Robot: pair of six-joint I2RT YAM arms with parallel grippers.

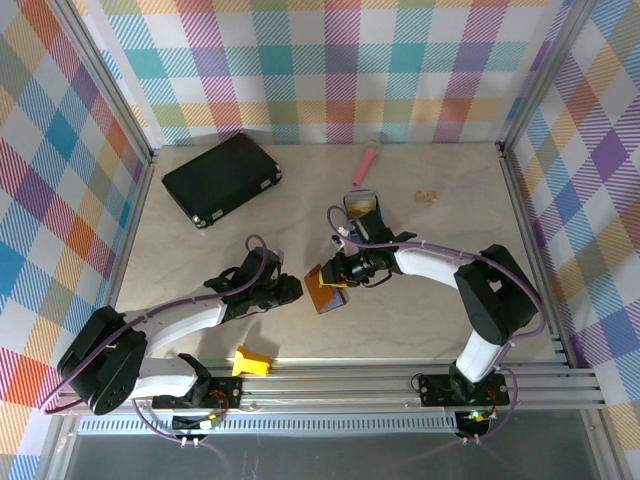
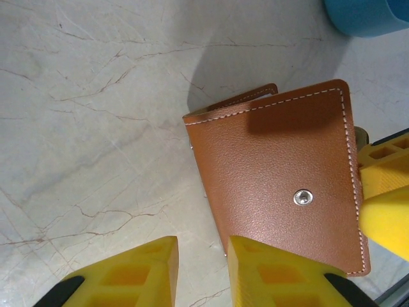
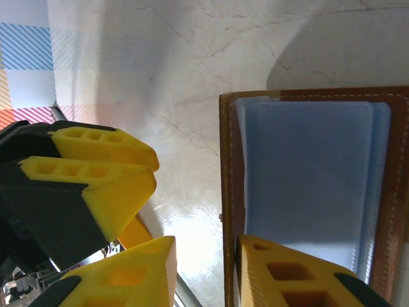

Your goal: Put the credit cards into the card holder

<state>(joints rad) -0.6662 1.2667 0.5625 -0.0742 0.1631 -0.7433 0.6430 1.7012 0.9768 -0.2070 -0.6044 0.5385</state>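
Card holder (image 3: 307, 192) shows grey-blue lining inside. Left gripper (image 2: 203, 246) and right gripper (image 3: 207, 246) stand narrowly parted, fingers overlapping it.

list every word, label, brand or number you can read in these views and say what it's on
No text can be read in any view.
Brown leather card holder: the outside is plain, with no stamp or logo.
Round metal snap stud on the card holder: no legible mark.
Grey-blue inner lining of the card holder: blank.
Black rectangular case: too small in the top view to tell if it has any marking.
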